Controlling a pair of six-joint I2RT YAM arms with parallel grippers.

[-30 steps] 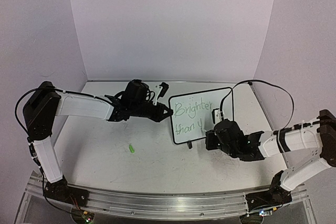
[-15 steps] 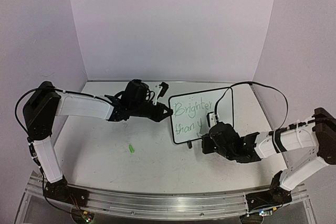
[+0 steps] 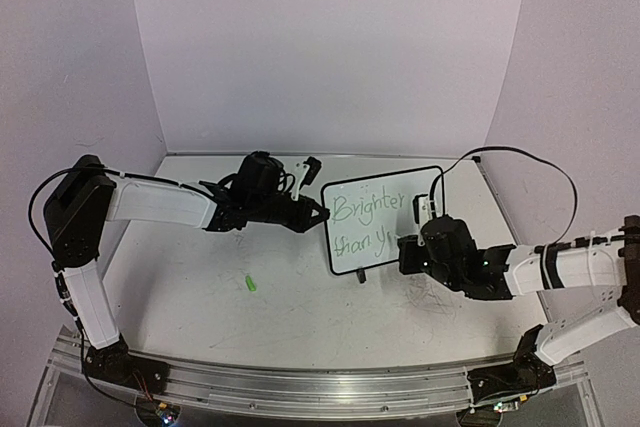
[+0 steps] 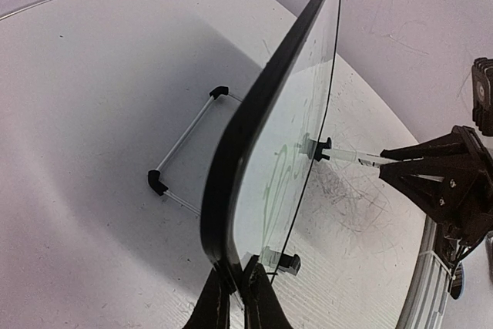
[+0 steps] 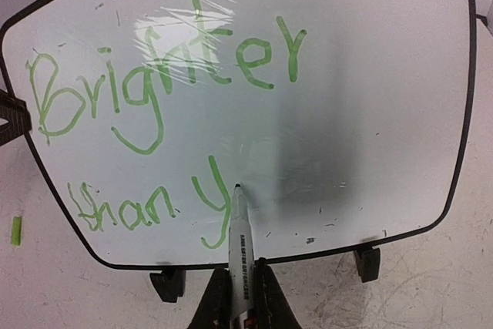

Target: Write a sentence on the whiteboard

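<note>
Tabletop point(image 3: 200, 287), white and scuffed, carries the whiteboard point(image 3: 415, 187), which stands tilted back on its small black feet, right of centre toward the rear. Left gripper point(image 3: 318, 213) is pinched tight on the board's left frame edge, while the right gripper point(image 5: 240, 290) is clamped around a marker point(image 5: 239, 236) whose tip touches the board just after the "y". The sentence point(image 5: 159, 109) reads "Brighter than y" in green, and a small green piece point(image 3: 251, 283) lies on the table well left of the board.
</note>
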